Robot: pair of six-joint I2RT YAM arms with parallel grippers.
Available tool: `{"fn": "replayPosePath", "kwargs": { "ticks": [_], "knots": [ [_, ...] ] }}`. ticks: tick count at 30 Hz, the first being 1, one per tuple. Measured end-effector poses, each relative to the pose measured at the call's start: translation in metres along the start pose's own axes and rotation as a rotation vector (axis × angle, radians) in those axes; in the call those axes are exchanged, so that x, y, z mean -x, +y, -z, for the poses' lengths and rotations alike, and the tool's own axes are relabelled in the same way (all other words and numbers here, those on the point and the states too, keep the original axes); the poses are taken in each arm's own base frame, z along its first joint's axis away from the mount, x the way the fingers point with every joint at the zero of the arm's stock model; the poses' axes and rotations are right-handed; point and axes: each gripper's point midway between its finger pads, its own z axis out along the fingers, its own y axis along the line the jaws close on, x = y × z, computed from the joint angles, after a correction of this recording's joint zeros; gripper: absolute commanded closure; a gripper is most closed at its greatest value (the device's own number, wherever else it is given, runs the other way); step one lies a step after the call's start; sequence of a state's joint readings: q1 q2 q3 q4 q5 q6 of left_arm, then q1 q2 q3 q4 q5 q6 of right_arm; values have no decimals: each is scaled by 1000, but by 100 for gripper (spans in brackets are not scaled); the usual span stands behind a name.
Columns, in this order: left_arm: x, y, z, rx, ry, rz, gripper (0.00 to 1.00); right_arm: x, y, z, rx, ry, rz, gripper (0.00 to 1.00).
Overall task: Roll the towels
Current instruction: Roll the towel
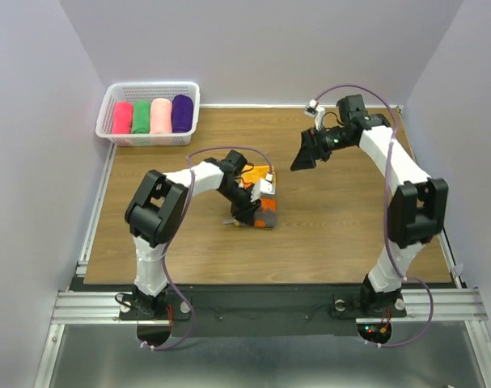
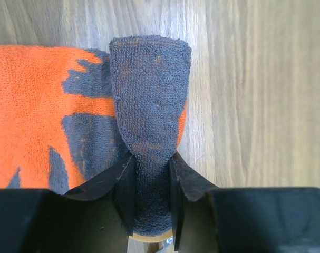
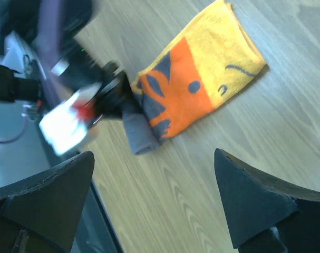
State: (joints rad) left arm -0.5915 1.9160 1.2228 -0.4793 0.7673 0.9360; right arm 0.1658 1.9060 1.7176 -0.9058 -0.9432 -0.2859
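The orange towel lies flat on the wooden table, printed in dark grey and yellow toward its far end. Its near end is curled into a short grey roll. My left gripper is shut on that rolled end, and the cloth bulges out ahead of the jaws. My right gripper hangs above the table to the right of the towel, open wide, with only bare wood between its fingers. In the right wrist view my left gripper appears blurred at the roll.
A white basket at the back left holds several rolled towels: hot pink, green, pale pink, purple. White walls close in the table's left, back and right. A metal rail runs along the near edge.
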Motion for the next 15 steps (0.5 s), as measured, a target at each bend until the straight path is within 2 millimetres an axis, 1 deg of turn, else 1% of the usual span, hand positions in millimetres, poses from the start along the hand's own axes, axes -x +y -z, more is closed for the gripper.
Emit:
{"fn": "replayPosePath", "kwargs": {
  "ticks": [3, 5, 7, 8, 10, 11, 12, 14, 15],
  "knots": [
    [1, 2, 0, -106, -38, 92, 61, -15, 21, 17, -43, -8, 81, 0],
    [1, 3, 1, -176, -62, 162, 61, -21, 27, 22, -64, -3, 121, 0],
    [1, 4, 1, -223, -84, 215, 61, -25, 28, 21, -82, 11, 162, 0],
    [2, 6, 2, -245, -99, 245, 61, -31, 22, 19, -111, 28, 182, 0],
    [2, 8, 3, -281, -116, 301, 61, -48, 31, 9, -144, 86, 244, 0],
    [2, 8, 4, -300, -122, 330, 61, -61, 43, -4, -140, 126, 293, 0],
    [2, 9, 4, -314, -125, 351, 61, -70, 49, -11, -143, 153, 325, 0],
    [2, 10, 4, -337, -126, 387, 61, -97, 76, -38, -128, 238, 450, 0],
    [2, 11, 4, -347, -125, 406, 61, -106, 84, -47, -123, 262, 498, 0]
  ]
}}
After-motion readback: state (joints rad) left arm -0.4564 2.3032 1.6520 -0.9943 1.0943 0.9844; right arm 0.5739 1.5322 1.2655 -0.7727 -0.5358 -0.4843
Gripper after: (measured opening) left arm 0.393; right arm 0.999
